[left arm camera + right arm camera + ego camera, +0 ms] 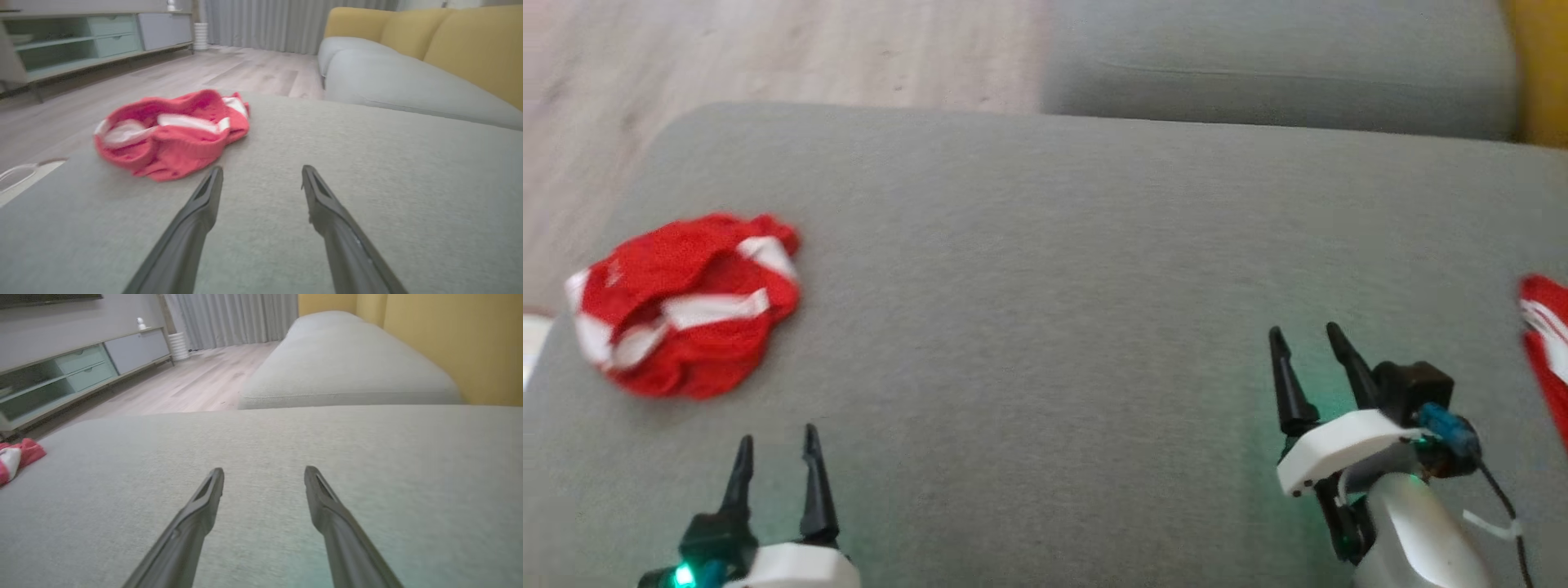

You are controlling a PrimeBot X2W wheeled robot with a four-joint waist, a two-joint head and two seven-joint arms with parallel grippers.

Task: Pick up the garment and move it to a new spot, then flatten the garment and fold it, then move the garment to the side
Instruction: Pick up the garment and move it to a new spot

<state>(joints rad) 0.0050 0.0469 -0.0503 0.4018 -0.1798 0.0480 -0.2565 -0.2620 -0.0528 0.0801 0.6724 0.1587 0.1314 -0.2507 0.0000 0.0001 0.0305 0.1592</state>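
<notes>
A crumpled red garment with white stripes (682,302) lies on the grey cushion (1045,286) at its left side; the same garment (173,132) appears ahead and left of my left fingers, and the garment (16,459) peeks in at the left edge of the right wrist view. My left gripper (776,445) hovers open at the lower left, just below and right of the heap, holding nothing. Further right, my right gripper (1307,335) is open over bare cushion, apart from any cloth. Another red and white piece of cloth (1547,347) shows at the right edge.
Behind the cushion lies a second grey seat (1274,73) with a yellow backrest (470,45). Wooden floor (768,49) runs beyond the cushion's left and far edges. A low pale-green cabinet (81,41) and grey curtains (265,20) stand across the room.
</notes>
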